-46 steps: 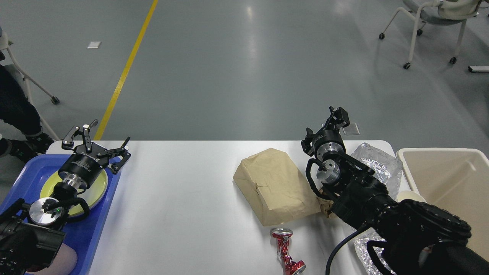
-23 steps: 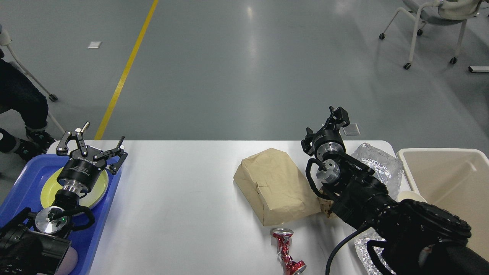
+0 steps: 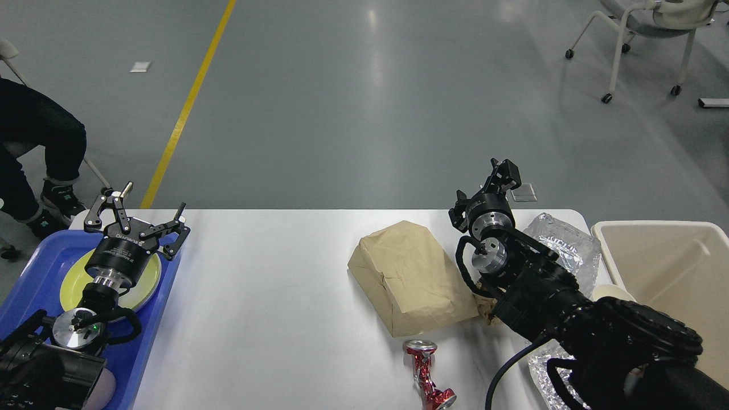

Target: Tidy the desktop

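Hovering over the yellow-green plate [image 3: 145, 279] in the blue tray [image 3: 34, 267] at far left, the left gripper [image 3: 139, 212] is spread wide, holding nothing. White desktop [image 3: 273, 296] spans the middle, mostly bare on its left half. Right of centre lies a brown paper bag [image 3: 407, 276], light, soft, crumples easily; best pinched at a folded edge or corner. Just near of it, a crushed red can [image 3: 424, 373], light, stiff, slick metal, graspable across its narrow waist. Right gripper [image 3: 501, 173] sits beyond the bag, seen end-on; cannot tell if parted or closed. Crinkled foil [image 3: 564, 239] sits beside the arm, flimsy. Beige bin [image 3: 672, 267] at far right, likely the drop spot.
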Robot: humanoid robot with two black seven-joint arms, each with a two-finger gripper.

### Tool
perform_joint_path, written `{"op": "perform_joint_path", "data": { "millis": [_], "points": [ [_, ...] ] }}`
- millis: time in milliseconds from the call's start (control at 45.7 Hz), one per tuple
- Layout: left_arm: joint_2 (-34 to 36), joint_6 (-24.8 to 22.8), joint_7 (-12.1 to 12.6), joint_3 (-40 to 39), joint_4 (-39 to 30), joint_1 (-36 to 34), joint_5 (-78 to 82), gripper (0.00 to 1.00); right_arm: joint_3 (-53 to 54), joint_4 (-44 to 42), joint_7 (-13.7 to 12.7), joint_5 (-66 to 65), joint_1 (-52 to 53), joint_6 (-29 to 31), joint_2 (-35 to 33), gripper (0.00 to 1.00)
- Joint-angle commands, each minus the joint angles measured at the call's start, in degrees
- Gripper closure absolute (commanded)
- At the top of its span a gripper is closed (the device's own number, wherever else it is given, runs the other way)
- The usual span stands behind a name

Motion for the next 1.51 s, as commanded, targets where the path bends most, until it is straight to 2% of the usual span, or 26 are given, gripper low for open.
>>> {"op": "perform_joint_path", "data": {
  "millis": [0, 1488],
  "points": [
    [0.0, 0.0, 0.0, 0.0, 0.0, 0.1, 0.0, 0.04, 0.0, 0.0, 0.0, 0.0, -0.1, 0.0, 0.0, 0.00],
    [0.0, 0.0, 0.0, 0.0, 0.0, 0.0, 0.0, 0.04, 0.0, 0.0, 0.0, 0.0, 0.0, -0.1, 0.1, 0.00]
  ]
}}
